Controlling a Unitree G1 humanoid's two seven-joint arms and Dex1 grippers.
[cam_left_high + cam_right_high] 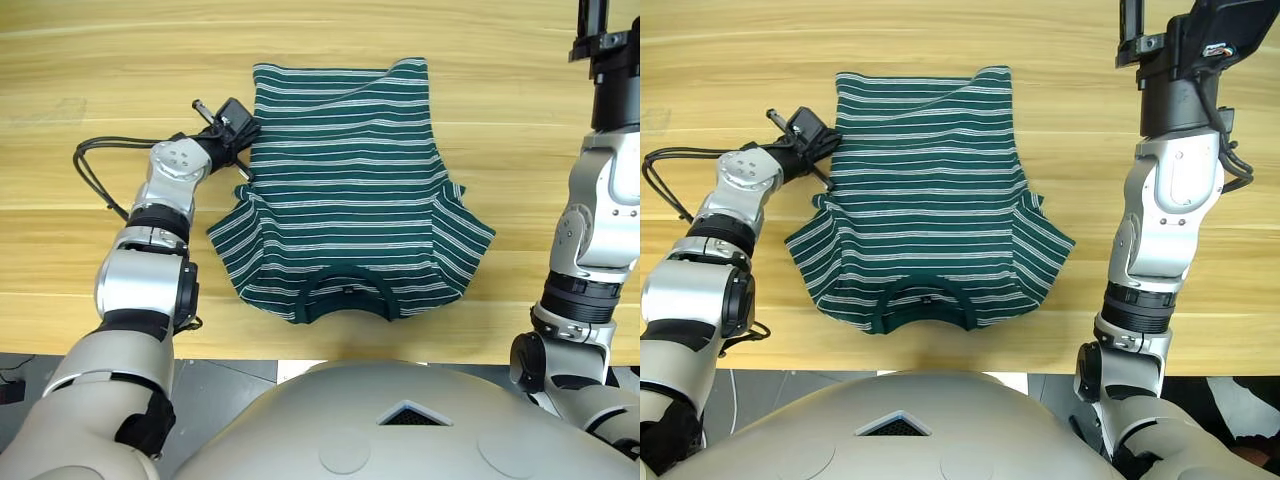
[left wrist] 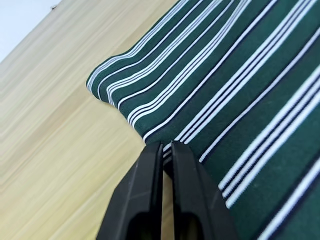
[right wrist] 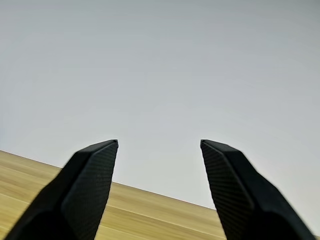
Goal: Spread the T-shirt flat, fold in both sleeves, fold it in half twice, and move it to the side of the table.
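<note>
Left gripper (image 2: pixel 166 145) is clenched, empty, at the left side edge of the T-shirt (image 1: pixel 345 190). The shirt lies flat on the table (image 1: pixel 100 60) to the right of this claw, collar at the near edge. Right gripper (image 3: pixel 159 142) is released, fingers wide apart, raised, with the shirt well off to its left.

No readable text, numbers or signs.
A small tag (image 1: pixel 347 291) sits inside the collar of the striped T-shirt (image 1: pixel 345 190), too small to read; the wooden table (image 1: pixel 100 60) carries no legible marks.
</note>
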